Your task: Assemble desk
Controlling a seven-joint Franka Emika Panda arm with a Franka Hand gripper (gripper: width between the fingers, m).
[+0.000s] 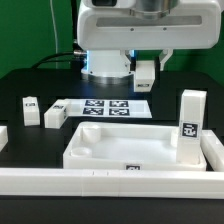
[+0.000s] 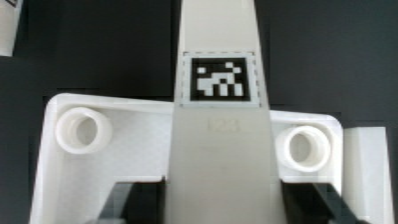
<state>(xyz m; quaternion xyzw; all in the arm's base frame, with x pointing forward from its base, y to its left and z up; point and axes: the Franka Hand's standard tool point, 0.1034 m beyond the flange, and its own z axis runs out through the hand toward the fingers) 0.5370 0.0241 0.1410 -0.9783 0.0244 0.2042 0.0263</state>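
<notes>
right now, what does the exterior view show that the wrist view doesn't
Exterior view only: the marker board, a loose leg, a second loose leg, an upright leg at the tabletop's end on the exterior view's right, and the border rails. Wrist view only: the round sockets and the tagged leg close up, apparently clamped by the gripper. Shared: the tabletop and gripper.

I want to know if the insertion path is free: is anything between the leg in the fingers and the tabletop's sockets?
Nothing visible. In the wrist view the leg, held by the gripper, sits over the tabletop wall midway between two sockets, both empty and uncovered.
</notes>
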